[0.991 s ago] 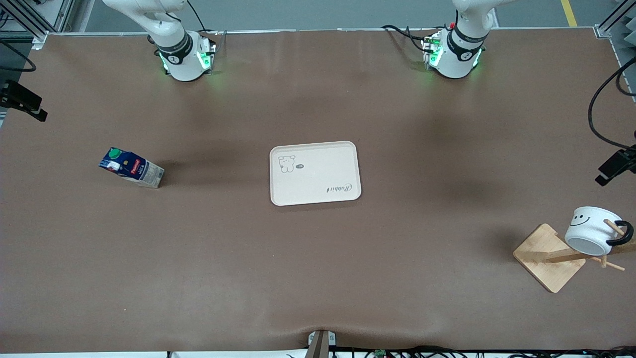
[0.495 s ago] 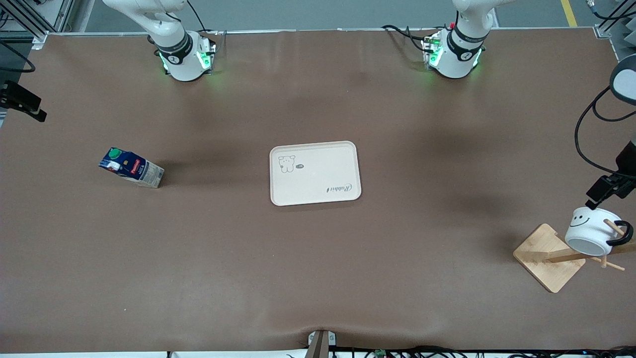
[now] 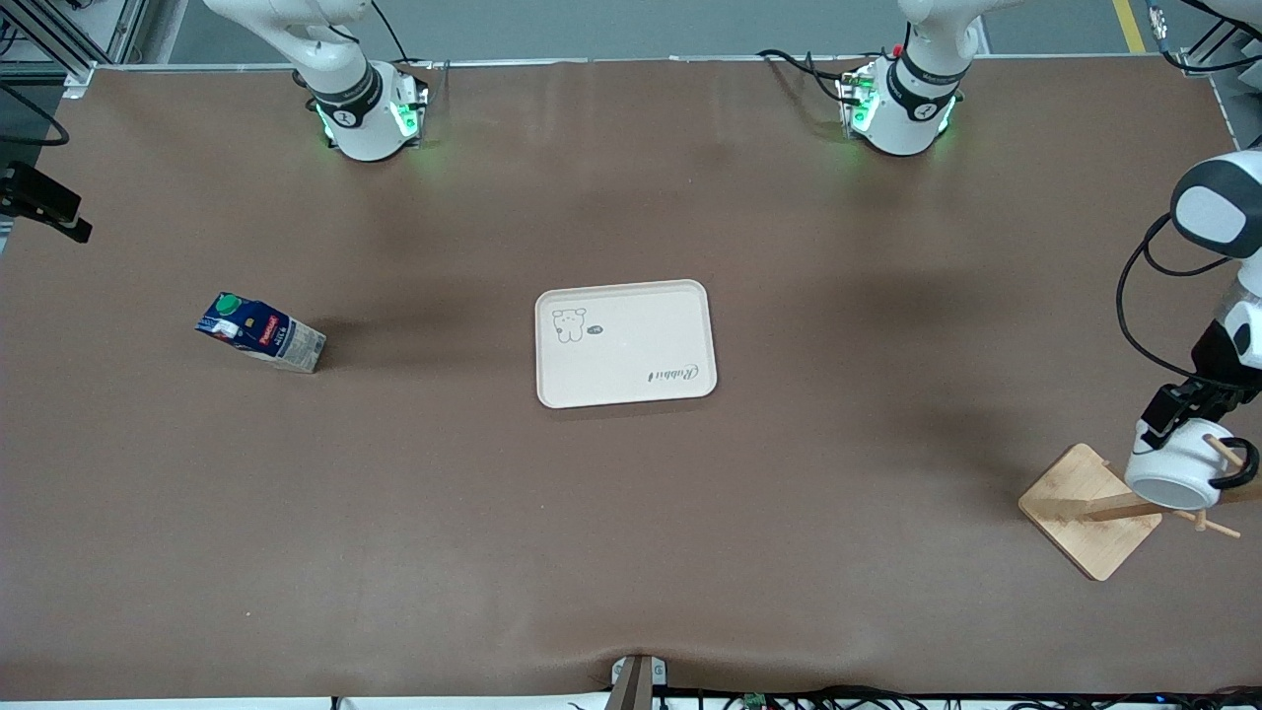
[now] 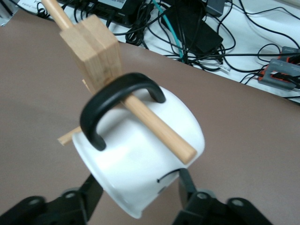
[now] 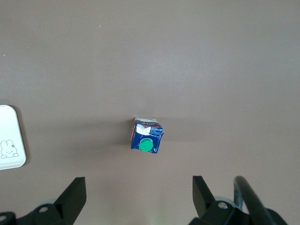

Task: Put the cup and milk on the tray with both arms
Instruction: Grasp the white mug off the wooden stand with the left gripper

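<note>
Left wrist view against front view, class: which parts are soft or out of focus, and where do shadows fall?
Left wrist view: the cup and its wooden peg are slightly soft, as are the cables on the white surface. Front view: broad soft shadows on the table, including one beside the milk; the tray is evenly lit.

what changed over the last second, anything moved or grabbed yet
The left pincer came in from the table's edge and down onto the cup hanging on the wooden rack; its fingers now straddle the cup. The cup, milk, tray and the high, open right pincer stayed put.
</note>
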Available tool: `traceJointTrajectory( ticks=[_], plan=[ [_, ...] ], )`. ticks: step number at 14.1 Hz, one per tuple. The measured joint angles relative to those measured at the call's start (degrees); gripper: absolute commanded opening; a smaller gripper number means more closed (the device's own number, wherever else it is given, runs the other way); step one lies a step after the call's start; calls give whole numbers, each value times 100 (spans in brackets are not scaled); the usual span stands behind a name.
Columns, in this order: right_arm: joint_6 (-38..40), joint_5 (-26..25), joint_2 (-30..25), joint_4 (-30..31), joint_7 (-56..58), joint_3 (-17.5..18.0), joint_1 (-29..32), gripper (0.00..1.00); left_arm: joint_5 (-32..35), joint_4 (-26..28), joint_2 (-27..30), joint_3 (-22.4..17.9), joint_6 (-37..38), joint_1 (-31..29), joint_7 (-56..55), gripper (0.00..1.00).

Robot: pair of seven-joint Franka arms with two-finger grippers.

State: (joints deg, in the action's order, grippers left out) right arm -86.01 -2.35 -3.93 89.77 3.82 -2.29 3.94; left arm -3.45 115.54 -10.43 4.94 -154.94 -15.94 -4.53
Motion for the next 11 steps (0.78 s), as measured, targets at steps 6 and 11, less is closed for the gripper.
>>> traceJointTrajectory(
  ticks=[6,11],
  plan=[
    [-24,-3,171,2,0,1,2,100,1,-21,-5,272,-26,59,15,0],
    [-37,-3,415,2,1,0,4,100,1,-44,165,472,130,39,153,0]
  ],
)
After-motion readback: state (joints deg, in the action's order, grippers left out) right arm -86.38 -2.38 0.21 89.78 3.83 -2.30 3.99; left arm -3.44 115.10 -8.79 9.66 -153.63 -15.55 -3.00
